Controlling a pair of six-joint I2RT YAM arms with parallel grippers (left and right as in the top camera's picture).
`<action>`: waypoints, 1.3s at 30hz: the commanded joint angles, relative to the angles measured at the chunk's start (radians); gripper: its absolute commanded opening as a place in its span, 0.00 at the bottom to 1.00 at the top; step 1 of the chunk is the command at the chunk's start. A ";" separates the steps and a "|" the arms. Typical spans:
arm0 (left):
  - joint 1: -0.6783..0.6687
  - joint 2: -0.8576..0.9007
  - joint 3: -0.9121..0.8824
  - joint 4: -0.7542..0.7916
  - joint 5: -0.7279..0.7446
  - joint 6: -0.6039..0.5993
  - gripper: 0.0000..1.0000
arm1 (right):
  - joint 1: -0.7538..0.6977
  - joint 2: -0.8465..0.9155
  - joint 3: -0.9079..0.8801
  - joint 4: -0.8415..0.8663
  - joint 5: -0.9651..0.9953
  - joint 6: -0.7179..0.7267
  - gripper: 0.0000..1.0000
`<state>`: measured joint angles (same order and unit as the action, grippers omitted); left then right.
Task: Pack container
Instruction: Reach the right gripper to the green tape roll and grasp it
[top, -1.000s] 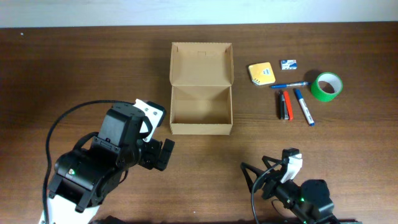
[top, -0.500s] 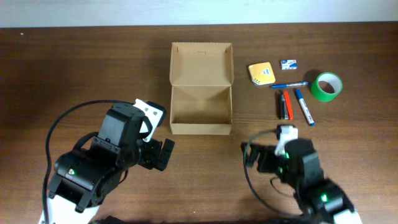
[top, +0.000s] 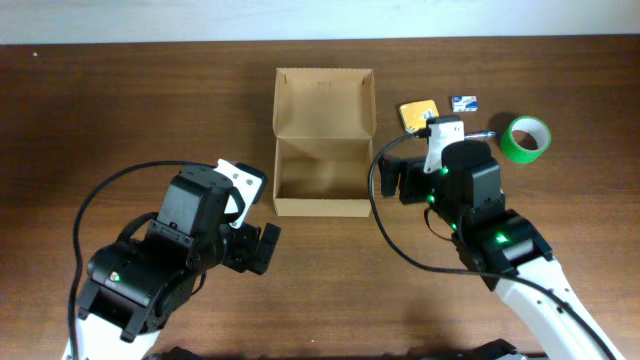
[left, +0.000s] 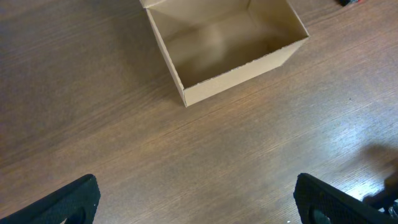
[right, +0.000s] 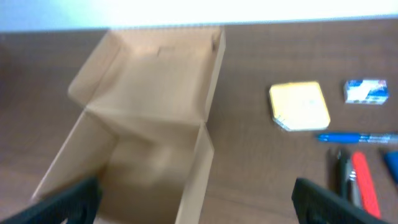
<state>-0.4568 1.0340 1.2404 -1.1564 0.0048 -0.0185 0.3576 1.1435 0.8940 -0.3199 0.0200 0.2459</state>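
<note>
Plainly: brown cardboard container (top: 323, 165) open, lid flap folded back.

I can't read a single word, number or brand in any of my three views. The container (top: 323, 110), upper centre of the overhead frame, shows only plain brown card. The blue-and-white packet (right: 366, 91), near the right edge of the right wrist view, carries some printing, but it's too small and blurred for me to make out. The yellow pad (right: 300, 106) just left of it has a faint bluish mark in the overhead view, also illegible.
</note>
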 joint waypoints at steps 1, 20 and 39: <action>0.002 -0.013 0.018 0.003 0.015 0.016 1.00 | -0.038 0.049 0.018 0.022 0.031 -0.055 0.99; 0.002 -0.013 0.018 0.002 0.015 0.016 1.00 | -0.503 0.414 0.321 -0.214 0.051 -0.191 0.99; 0.002 -0.013 0.018 0.002 0.015 0.016 1.00 | -0.629 0.778 0.428 0.023 0.153 -0.232 0.95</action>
<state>-0.4568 1.0336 1.2404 -1.1561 0.0048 -0.0185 -0.2581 1.8893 1.2980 -0.3134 0.1486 0.0193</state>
